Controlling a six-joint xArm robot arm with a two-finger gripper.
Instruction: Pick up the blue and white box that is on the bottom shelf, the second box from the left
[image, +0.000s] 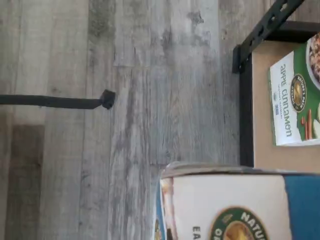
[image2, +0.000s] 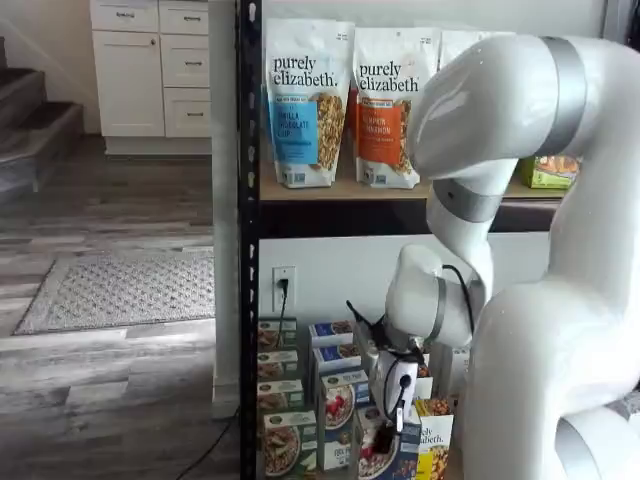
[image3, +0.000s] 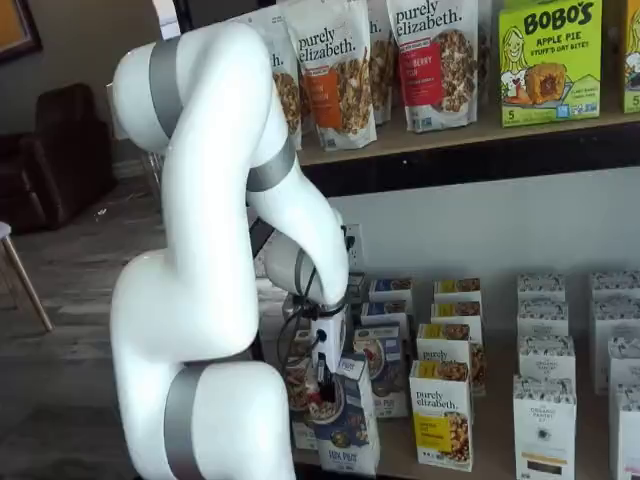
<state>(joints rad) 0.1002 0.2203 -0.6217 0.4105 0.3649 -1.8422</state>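
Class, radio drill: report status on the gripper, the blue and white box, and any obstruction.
Gripper shut on the blue and white box. Box tilted, at the bottom shelf front. Yellow carton close beside it; nothing else blocking.

My two front cameras both face the bottom shelf (image3: 500, 455) through the arm; my wrist camera looks down close at floor.

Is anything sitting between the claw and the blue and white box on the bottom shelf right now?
Nothing visible does. The claw is closed on the top of the blue and white box, which sits tilted at the shelf's front. The yellow and white carton stands off to its side.
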